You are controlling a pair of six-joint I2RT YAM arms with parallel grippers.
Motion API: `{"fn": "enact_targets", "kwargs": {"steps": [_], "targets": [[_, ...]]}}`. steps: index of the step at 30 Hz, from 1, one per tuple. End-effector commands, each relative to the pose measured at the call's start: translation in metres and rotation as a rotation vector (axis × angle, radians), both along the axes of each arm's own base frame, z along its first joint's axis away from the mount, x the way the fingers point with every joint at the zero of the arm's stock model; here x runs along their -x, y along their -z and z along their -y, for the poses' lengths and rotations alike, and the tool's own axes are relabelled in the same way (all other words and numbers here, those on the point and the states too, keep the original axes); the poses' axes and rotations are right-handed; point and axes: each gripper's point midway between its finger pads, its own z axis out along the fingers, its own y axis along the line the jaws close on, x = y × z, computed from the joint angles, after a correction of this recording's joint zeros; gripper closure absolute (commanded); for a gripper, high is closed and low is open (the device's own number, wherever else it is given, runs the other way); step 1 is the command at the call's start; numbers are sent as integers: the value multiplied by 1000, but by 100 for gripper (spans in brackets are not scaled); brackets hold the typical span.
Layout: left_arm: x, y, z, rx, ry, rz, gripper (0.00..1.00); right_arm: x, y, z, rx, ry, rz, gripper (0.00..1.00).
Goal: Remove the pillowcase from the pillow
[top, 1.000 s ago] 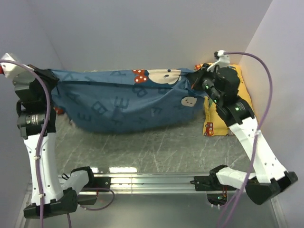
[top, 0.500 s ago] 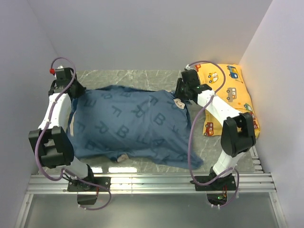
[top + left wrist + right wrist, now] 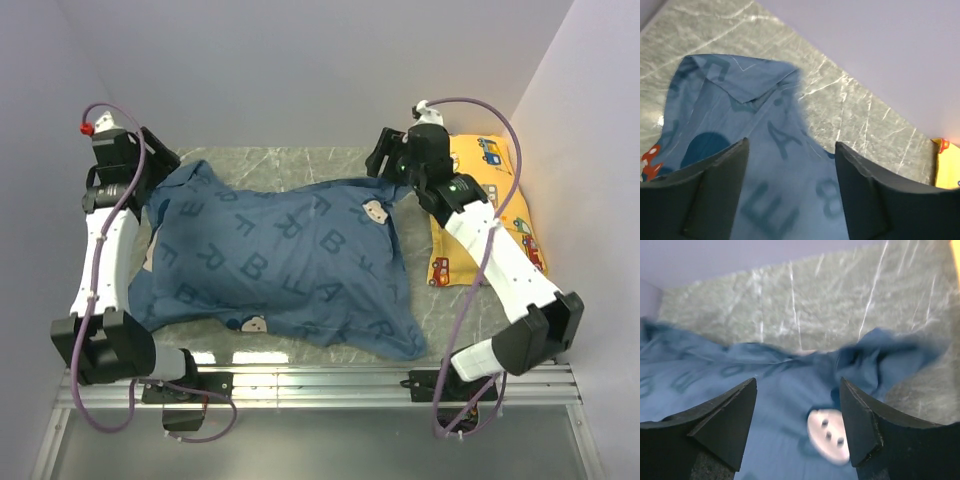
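Grey marbled worktop (image 3: 300, 165) between pale walls. At its middle, sprawled and rumpled, the pillowcase (image 3: 285, 265), letters and mouse faces up, flat and empty. At the left edge of the fabric, a pale sliver, part of the printed pattern; the pillow itself already out of the case. Near right, a loose flap of blue cloth, perhaps the open end; cannot tell for sure.

Above the far left corner of the fabric, the left gripper (image 3: 790, 195), with jaws spread wide and nothing between them, only cloth below. Above the far right corner, the right gripper (image 3: 797, 425), likewise with jaws spread and empty, just over a mouse face. Further right, against the wall, a yellow cushion (image 3: 490, 215) with cars, partly under the right arm: the pillow of the job.

Judged to be between grasps: case on the worktop, released at both far corners. Next move calls for lowering onto those corners, pinching the cloth, then lifting both together.
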Motion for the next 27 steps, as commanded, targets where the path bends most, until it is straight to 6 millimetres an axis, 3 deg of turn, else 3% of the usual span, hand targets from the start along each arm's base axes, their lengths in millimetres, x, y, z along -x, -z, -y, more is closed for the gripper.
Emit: {"fn": "enact_targets", "kwargs": {"steps": [1, 2, 3, 4, 5, 6, 7, 8, 10, 11, 12, 13, 14, 16, 17, 20, 21, 22, 24, 25, 26, 27], "targets": [[20, -44, -1, -24, -23, 89, 24, 29, -17, -15, 36, -48, 38, 26], [25, -38, -5, -31, -53, 74, 20, 40, -16, -26, 62, -77, 39, 25], [34, -43, -6, -37, -65, 87, 19, 51, -1, -29, 103, -75, 20, 25], [40, -41, -8, -39, -87, 85, 18, 77, -2, -53, 103, -153, 34, 25], [50, -33, -8, -38, -94, 78, 16, 93, 25, -60, 122, -182, -7, 25], [55, -29, -9, -39, -106, 75, 16, 107, 34, -67, 115, -204, -15, 25], [60, -22, -10, -38, -123, 66, 16, 135, 29, -87, 74, -281, 14, 27], [67, -5, -16, -46, -159, 34, 15, 152, 58, -90, 76, -300, -29, 27], [79, 1, -20, -42, -205, 35, 16, 176, 65, -100, 47, -328, -26, 32], [84, 17, -23, -40, -225, 14, 19, 198, 82, -111, 48, -374, -55, 35], [89, 19, -23, -37, -234, 23, 20, 204, 86, -116, 37, -384, -56, 37], [94, 39, -22, -19, -248, -9, 20, 209, 92, -119, 38, -395, -65, 37], [96, 46, -22, -12, -256, -15, 23, 213, 105, -121, 51, -401, -85, 38], [95, 56, -14, 26, -229, -10, 28, 205, 124, -119, 96, -369, -110, 40], [98, 73, -9, 48, -211, -39, 37, 199, 130, -117, 125, -357, -115, 42], [101, 103, 13, 127, -132, -82, 56, 161, 148, -98, 151, -292, -165, 53], [103, 107, 19, 144, -112, -83, 58, 134, 149, -77, 145, -211, -172, 58], [107, 119, 23, 162, -107, -97, 62, 121, 154, -68, 165, -180, -177, 59], [111, 122, 34, 185, -81, -86, 70, 87, 141, -45, 161, -85, -159, 56], [113, 127, 43, 216, -56, -84, 74, 74, 146, -38, 187, -53, -178, 56], [114, 126, 57, 227, -16, -74, 77, 58, 126, -38, 170, -30, -144, 56], [115, 126, 66, 244, -2, -73, 77, 51, 123, -36, 172, -26, -156, 56]]}}
